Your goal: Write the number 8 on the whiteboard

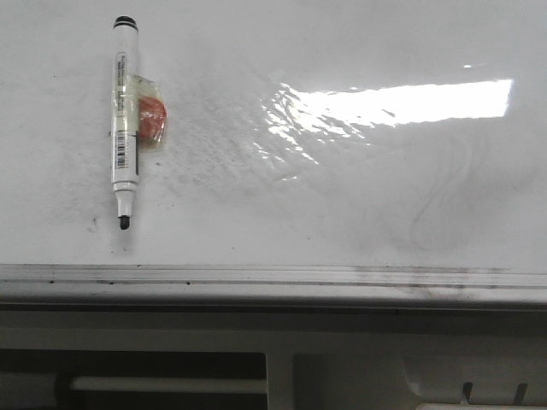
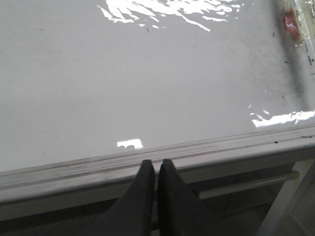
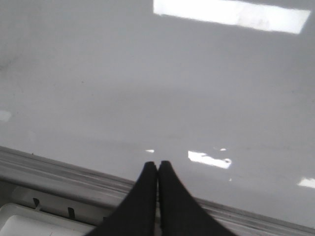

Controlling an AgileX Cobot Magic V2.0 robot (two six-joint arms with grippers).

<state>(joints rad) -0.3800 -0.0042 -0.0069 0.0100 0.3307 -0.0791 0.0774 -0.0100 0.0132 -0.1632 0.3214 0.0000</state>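
The whiteboard [image 1: 342,196] fills the front view, glossy white with grey erased smudges and a bright light reflection. No drawn number 8 shows on it. A white marker [image 1: 125,120] with a black tip lies uncapped at the board's left, tip toward the near rail, with a red-and-clear taped piece [image 1: 150,115] beside its barrel. My left gripper [image 2: 155,163] is shut and empty over the near rail [image 2: 206,147]. My right gripper [image 3: 158,164] is shut and empty just over the board's near edge [image 3: 59,169]. Neither gripper shows in the front view.
A pale metallic rail [image 1: 273,275] runs along the board's near edge. Below it is a white frame with a horizontal bar [image 1: 162,385]. The taped piece also shows at the edge of the left wrist view [image 2: 291,22].
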